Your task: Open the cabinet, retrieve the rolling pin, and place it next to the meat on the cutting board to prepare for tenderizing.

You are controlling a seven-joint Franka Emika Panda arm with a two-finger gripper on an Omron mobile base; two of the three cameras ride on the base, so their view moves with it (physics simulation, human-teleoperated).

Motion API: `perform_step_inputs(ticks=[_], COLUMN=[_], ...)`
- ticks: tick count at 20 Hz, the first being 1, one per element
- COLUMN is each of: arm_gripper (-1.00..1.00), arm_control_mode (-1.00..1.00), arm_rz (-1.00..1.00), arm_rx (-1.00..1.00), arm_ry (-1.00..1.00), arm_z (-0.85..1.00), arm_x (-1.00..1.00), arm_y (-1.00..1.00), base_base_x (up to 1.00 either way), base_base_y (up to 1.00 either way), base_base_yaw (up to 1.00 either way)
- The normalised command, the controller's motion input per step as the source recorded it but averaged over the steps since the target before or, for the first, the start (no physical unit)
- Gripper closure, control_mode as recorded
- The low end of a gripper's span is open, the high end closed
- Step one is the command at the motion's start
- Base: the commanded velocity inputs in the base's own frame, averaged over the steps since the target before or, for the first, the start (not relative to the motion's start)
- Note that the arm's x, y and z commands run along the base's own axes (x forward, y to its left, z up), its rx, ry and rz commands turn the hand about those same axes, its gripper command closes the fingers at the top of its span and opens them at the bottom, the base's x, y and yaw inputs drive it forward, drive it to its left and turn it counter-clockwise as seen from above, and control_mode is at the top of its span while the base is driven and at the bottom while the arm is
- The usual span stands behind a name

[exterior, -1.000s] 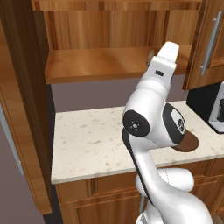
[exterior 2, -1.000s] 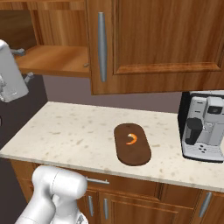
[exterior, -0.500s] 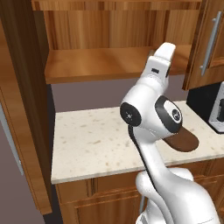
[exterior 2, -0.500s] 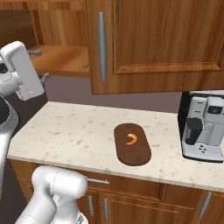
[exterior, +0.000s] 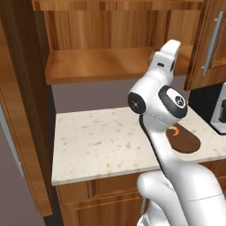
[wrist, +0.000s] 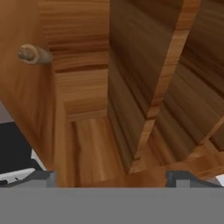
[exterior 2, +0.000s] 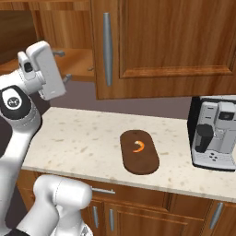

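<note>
My gripper (exterior 2: 64, 67), jaws spread wide and empty, reaches into the open cabinet (exterior: 110, 66), the rolling pin (wrist: 35, 54) lying on its shelf, while the meat (exterior 2: 138, 146) sits mid cutting board (exterior 2: 139, 152) near the counter's (exterior 2: 83, 143) front edge.

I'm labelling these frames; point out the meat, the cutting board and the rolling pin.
meat (exterior 2: 138, 146), right base view, middle of the orange curve.
cutting board (exterior 2: 143, 162), right base view, bare near end.
rolling pin (wrist: 34, 54), hand view, its rounded end.
</note>
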Motion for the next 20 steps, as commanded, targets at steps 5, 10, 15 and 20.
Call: perform_step_inputs(ticks=[5,10,15,20], arm_gripper=[-1.00,-1.00,-1.00,-1.00], arm_control_mode=[-1.00,-1.00,-1.00,-1.00], arm_rz=[-0.03,-0.03,-0.03,-0.03], arm_rx=[0.00,0.00,0.00,0.00], arm_ry=[0.02,0.04,0.04,0.06], arm_z=[0.00,0.00,0.00,0.00], arm_x=[0.29,0.33,0.36,0.39], arm_y=[-0.27,-0.29,-0.28,-0.20], base_base_x=[0.00,0.00,0.00,0.00], base_base_y=[0.00,0.00,0.00,0.00], base_base_yaw=[0.00,0.00,0.00,0.00])
